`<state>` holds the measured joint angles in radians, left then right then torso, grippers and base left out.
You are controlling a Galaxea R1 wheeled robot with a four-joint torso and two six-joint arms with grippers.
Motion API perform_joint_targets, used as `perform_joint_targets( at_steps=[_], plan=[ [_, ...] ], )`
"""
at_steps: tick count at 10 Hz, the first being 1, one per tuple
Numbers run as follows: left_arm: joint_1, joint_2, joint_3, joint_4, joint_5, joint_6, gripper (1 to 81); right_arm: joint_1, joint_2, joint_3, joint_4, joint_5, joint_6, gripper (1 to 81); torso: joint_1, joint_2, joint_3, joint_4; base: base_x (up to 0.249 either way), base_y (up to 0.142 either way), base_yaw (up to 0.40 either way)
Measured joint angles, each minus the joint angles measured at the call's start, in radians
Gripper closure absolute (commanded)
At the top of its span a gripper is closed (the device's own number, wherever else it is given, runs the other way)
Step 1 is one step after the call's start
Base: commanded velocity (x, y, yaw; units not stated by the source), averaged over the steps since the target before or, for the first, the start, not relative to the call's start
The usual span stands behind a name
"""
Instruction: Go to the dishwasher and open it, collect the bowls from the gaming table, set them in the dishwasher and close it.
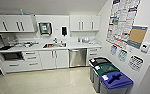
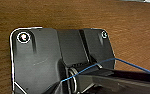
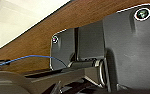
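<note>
One dishwasher [image 1: 77,57] sits closed under the counter [image 1: 73,46], right of the sink [image 1: 54,45]. Three bins [image 1: 108,77] stand along the right wall: black, green, blue lids. Wall posters [image 1: 122,20] carry print too small to read. Finger state of both grippers: cannot tell.

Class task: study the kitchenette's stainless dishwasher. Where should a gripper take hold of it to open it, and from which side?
Grip the horizontal bar handle along the top edge of the dishwasher, coming from the front, across the floor. The door is shut and flush with the white cabinets, so the bar looks like the one part that offers a hold, probably near its middle.
</note>
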<state>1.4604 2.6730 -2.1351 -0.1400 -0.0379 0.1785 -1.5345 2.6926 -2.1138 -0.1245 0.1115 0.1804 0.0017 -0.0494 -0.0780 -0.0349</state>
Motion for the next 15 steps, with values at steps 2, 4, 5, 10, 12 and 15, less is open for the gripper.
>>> perform_joint_targets(
  at_steps=[2,4,5,10,12,15],
  plan=[
    [-0.001,0.0,0.0,0.0,-0.001,0.0,1.0,0.002,0.0,0.0,0.0,0.0,0.0,1.0,0.0,0.0,0.0,0.0,0.159,0.0,0.0],
    [0.0,-0.001,0.0,0.0,-0.001,0.0,1.0,0.002,0.0,0.0,0.0,0.0,0.0,1.0,0.0,0.0,0.0,0.0,0.159,0.0,0.0],
    [0.0,0.0,0.0,0.0,-0.001,0.0,1.0,0.002,-0.001,0.0,0.0,0.0,0.0,1.0,0.0,0.0,0.0,0.0,0.159,0.0,0.0],
    [-0.004,-0.003,0.0,0.0,-0.003,0.0,1.0,0.008,-0.002,0.003,0.0,0.001,0.0,1.0,0.0,0.0,0.0,0.0,0.123,0.0,0.0],
    [0.001,-0.003,0.0,-0.001,-0.003,0.0,1.0,0.005,-0.002,0.004,0.0,-0.001,-0.001,1.0,0.0,0.0,0.0,0.0,0.101,0.0,0.0],
    [-0.001,-0.003,0.0,-0.002,-0.003,0.0,1.0,0.005,-0.002,0.005,0.0,-0.002,0.0,1.0,0.0,0.0,0.0,0.0,0.101,0.0,0.0]
  ],
)
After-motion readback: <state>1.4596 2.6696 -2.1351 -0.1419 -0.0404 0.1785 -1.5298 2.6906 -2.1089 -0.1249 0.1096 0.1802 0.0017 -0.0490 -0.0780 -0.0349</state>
